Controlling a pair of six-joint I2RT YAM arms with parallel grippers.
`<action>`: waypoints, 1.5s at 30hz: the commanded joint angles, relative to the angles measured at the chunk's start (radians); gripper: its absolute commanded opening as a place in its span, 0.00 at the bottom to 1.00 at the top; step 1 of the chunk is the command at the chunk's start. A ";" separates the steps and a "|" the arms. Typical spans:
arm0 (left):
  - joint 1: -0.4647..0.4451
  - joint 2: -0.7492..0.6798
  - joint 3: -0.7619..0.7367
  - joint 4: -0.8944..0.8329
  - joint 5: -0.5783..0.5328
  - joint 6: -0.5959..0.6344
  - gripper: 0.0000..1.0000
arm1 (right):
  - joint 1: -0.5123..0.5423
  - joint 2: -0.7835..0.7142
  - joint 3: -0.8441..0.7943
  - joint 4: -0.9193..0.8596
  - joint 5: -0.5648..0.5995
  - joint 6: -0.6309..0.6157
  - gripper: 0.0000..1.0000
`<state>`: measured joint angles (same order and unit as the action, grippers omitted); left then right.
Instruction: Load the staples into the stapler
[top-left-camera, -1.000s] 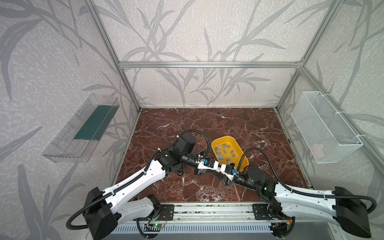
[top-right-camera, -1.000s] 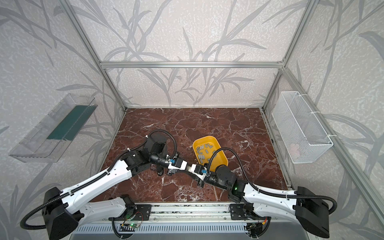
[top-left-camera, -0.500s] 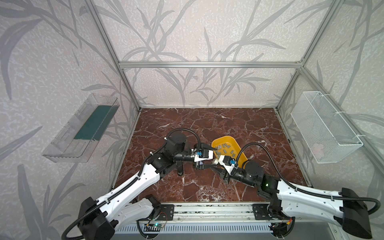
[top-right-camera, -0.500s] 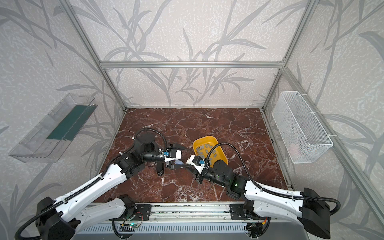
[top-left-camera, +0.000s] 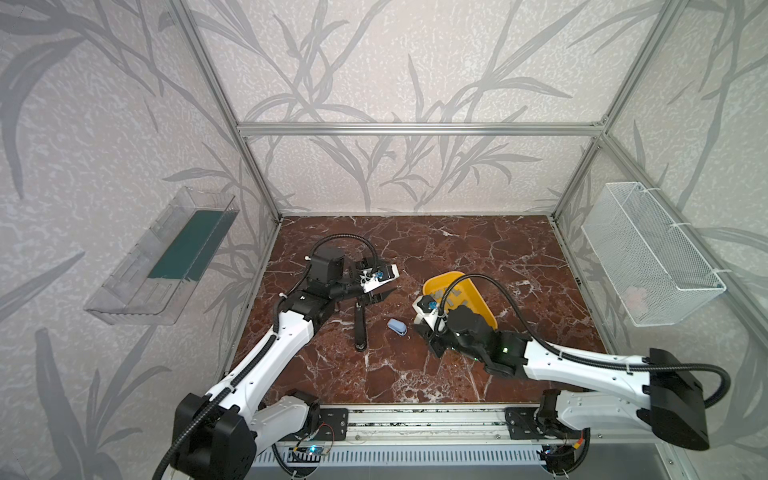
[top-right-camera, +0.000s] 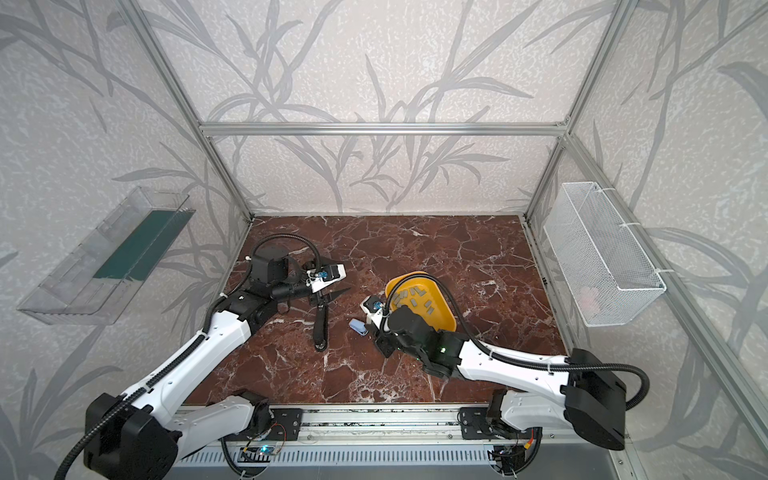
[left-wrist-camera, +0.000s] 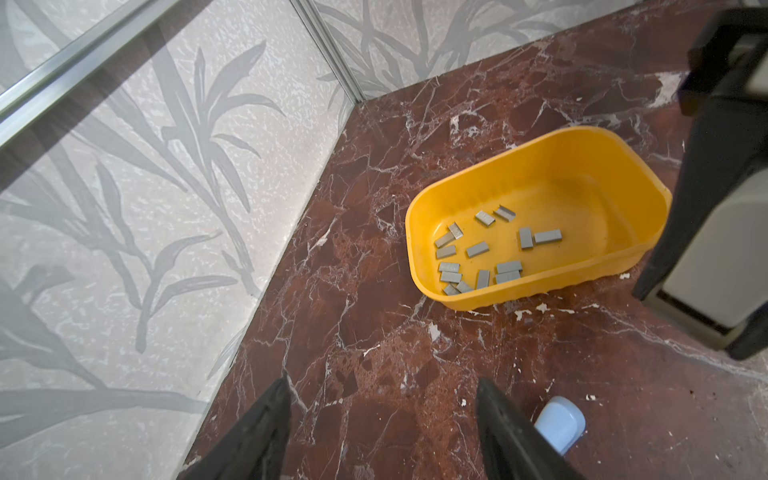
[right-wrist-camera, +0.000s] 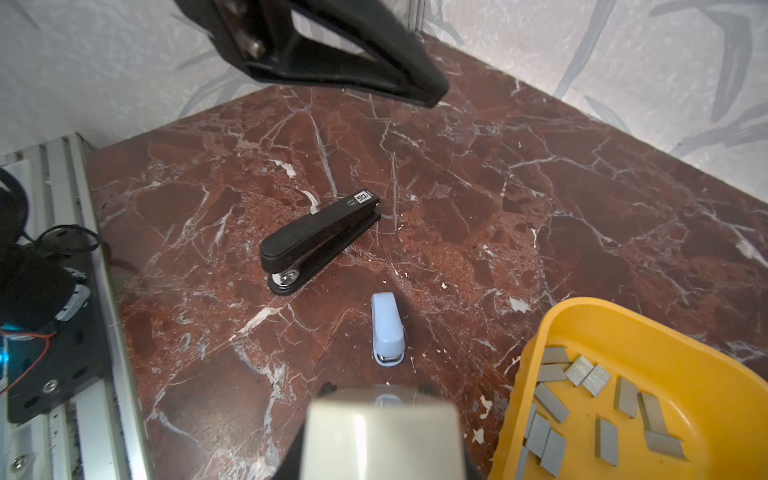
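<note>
On the red-brown marble surface (right-wrist-camera: 498, 187), the staples (left-wrist-camera: 477, 249) lie loose in a yellow tub (left-wrist-camera: 582, 195). A black stapler (right-wrist-camera: 320, 237) lies closed near a small light-blue stapler (right-wrist-camera: 387, 332), both apart from the tub. My left pincer (left-wrist-camera: 382, 386) hangs released and empty above the surface. My right pincer (right-wrist-camera: 382, 449) is clenched on a blurred pale beige object (right-wrist-camera: 382, 419) I cannot identify.

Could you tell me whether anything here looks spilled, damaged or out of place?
Nothing looks spilled: the staples all lie inside the yellow tray. The one oddity is small white flecks on the marble floor beside the tray, chips or debris, I cannot tell which. The black stapler and the blue stapler sit closed, apart.
</note>
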<state>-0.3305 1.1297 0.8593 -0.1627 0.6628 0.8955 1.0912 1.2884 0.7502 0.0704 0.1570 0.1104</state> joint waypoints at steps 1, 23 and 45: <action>0.001 0.024 0.005 -0.122 0.008 0.167 0.71 | 0.002 0.110 0.087 -0.151 -0.006 0.043 0.08; -0.011 0.172 0.020 -0.330 0.005 0.414 0.70 | -0.122 0.452 0.262 -0.347 -0.012 0.169 0.07; -0.086 0.213 0.045 -0.400 -0.058 0.504 0.68 | -0.172 0.458 0.275 -0.366 -0.065 0.181 0.55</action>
<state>-0.4118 1.3334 0.8696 -0.5125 0.6178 1.3624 0.9226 1.8019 1.0443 -0.2958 0.0872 0.2871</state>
